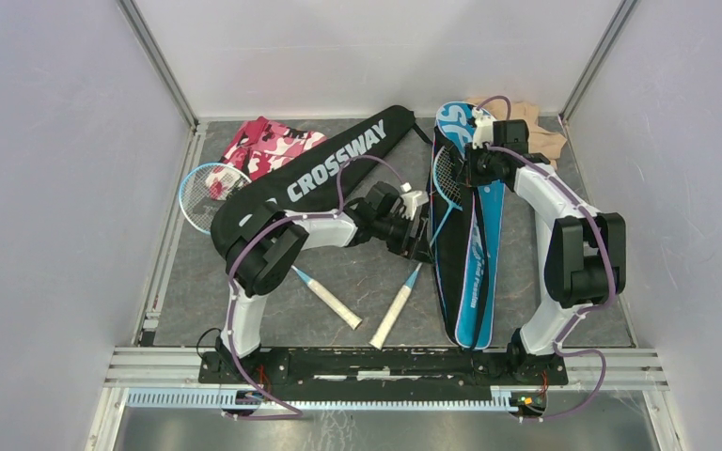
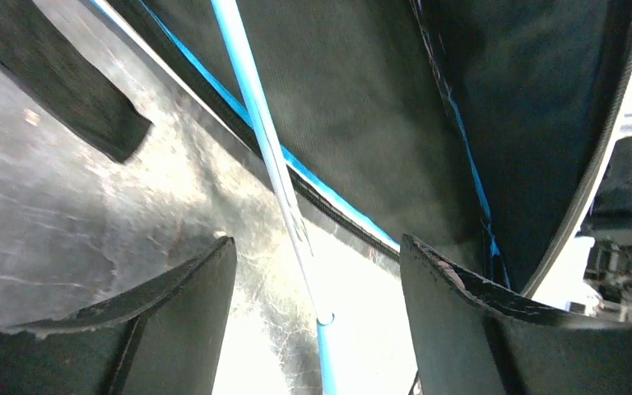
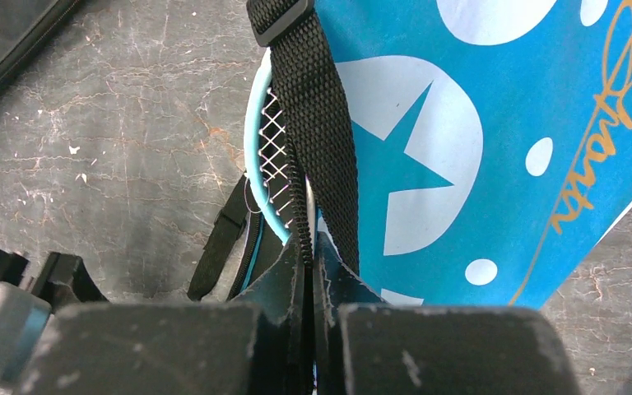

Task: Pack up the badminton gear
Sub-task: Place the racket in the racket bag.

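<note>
The blue racket cover (image 1: 478, 254) lies lengthwise at centre right, and its opened edge shows a dark inside (image 2: 362, 107). A racket lies with its white handle (image 1: 390, 319) on the table and its strung head (image 3: 273, 156) inside the cover's mouth. My left gripper (image 2: 317, 255) is open, and that racket's thin blue and silver shaft (image 2: 276, 177) runs untouched between its fingers (image 2: 189, 313). My right gripper (image 3: 307, 247) is shut on the blue cover's zipper edge (image 3: 300, 210), beside a black strap (image 3: 317, 107). A second racket (image 1: 209, 188) lies at the left, partly under the black "CROSSWAY" cover (image 1: 329, 169).
A pink-and-white camouflage cloth (image 1: 268, 146) lies at the back left and a beige cloth (image 1: 538, 132) at the back right. The second racket's white handle (image 1: 334, 305) lies near the front. Grey walls close in the table on three sides.
</note>
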`<action>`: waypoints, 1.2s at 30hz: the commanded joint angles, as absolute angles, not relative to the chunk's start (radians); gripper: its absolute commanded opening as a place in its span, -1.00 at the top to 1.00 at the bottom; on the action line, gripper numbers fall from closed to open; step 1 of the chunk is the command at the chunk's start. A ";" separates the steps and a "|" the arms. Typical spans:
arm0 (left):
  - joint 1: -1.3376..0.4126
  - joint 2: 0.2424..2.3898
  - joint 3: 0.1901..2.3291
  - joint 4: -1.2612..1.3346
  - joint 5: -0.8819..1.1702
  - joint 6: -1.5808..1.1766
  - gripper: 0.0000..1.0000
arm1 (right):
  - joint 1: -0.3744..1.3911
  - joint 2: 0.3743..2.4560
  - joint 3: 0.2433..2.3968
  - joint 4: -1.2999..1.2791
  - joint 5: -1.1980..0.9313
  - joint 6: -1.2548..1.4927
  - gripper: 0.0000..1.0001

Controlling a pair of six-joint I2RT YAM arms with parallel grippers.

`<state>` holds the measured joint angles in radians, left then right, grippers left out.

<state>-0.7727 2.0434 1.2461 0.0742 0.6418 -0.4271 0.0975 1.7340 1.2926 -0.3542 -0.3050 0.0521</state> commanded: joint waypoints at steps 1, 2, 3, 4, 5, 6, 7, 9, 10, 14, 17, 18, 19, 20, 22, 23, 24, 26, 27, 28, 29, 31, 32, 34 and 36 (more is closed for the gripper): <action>-0.790 2.003 1.184 0.163 0.729 -0.403 -0.51 | 0.082 1.730 1.347 -0.322 -0.319 0.054 1.00; -0.793 2.003 1.175 0.168 0.732 -0.402 -0.47 | 0.081 1.730 1.347 -0.323 -0.320 0.055 1.00; -0.796 2.004 1.166 0.177 0.736 -0.404 -0.42 | 0.080 1.732 1.347 -0.325 -0.322 0.053 1.00; -0.799 2.006 1.158 0.182 0.740 -0.404 -0.37 | 0.080 1.732 1.347 -0.327 -0.323 0.053 1.00; -0.802 2.008 1.151 0.189 0.741 -0.405 -0.32 | 0.079 1.733 1.347 -0.329 -0.325 0.051 1.00; -0.804 2.008 1.144 0.197 0.745 -0.410 -0.27 | 0.078 1.733 1.346 -0.330 -0.327 0.051 1.00; -0.805 2.007 1.135 0.207 0.749 -0.416 -0.25 | 0.078 1.733 1.345 -0.329 -0.328 0.049 1.00; -0.809 2.002 1.115 0.224 0.757 -0.427 -0.20 | 0.077 1.733 1.340 -0.330 -0.333 0.046 1.00; -0.811 1.999 1.103 0.230 0.761 -0.428 -0.16 | 0.077 1.733 1.338 -0.330 -0.335 0.047 1.00; -0.813 1.987 1.061 0.259 0.773 -0.435 0.12 | 0.076 1.730 1.328 -0.329 -0.343 0.044 1.00; -0.813 1.989 1.067 0.271 0.773 -0.447 0.34 | 0.076 1.721 1.310 -0.321 -0.348 0.046 1.00; -0.814 1.990 1.074 0.272 0.773 -0.452 0.41 | 0.076 1.716 1.299 -0.317 -0.352 0.049 1.00; -0.813 1.991 1.084 0.274 0.769 -0.464 0.47 | 0.075 1.710 1.283 -0.309 -0.358 0.055 1.00; -0.812 1.994 1.097 0.275 0.767 -0.478 0.53 | 0.077 1.702 1.264 -0.294 -0.367 0.064 1.00; -0.813 1.997 1.122 0.275 0.769 -0.509 0.72 | 0.076 1.685 1.232 -0.270 -0.387 0.082 1.00; -0.813 1.999 1.137 0.273 0.769 -0.526 0.78 | 0.076 1.681 1.221 -0.264 -0.393 0.087 1.00; -0.813 2.002 1.152 0.271 0.768 -0.544 0.87 | 0.076 1.677 1.216 -0.260 -0.398 0.090 1.00; -0.813 2.010 1.183 0.264 0.763 -0.584 0.96 | 0.075 1.672 1.212 -0.260 -0.403 0.095 1.00; -0.813 2.013 1.199 0.263 0.761 -0.612 0.96 | 0.076 1.670 1.209 -0.256 -0.407 0.098 1.00; -0.813 2.017 1.215 0.262 0.757 -0.632 0.96 | 0.076 1.665 1.202 -0.253 -0.412 0.101 1.00; -0.812 2.018 1.234 0.261 0.745 -0.654 0.96 | 0.075 1.659 1.195 -0.247 -0.416 0.108 1.00; -0.811 2.026 1.260 0.260 0.720 -0.694 0.96 | 0.076 1.649 1.178 -0.232 -0.428 0.121 1.00; -0.811 2.032 1.287 0.256 0.707 -0.710 0.96 | 0.075 1.645 1.172 -0.227 -0.435 0.128 1.00; -0.811 2.054 1.335 0.250 0.683 -0.736 0.96 | 0.075 1.637 1.160 -0.214 -0.444 0.142 1.00; -0.811 2.088 1.398 0.234 0.666 -0.750 0.96 | 0.076 1.635 1.149 -0.202 -0.454 0.153 1.00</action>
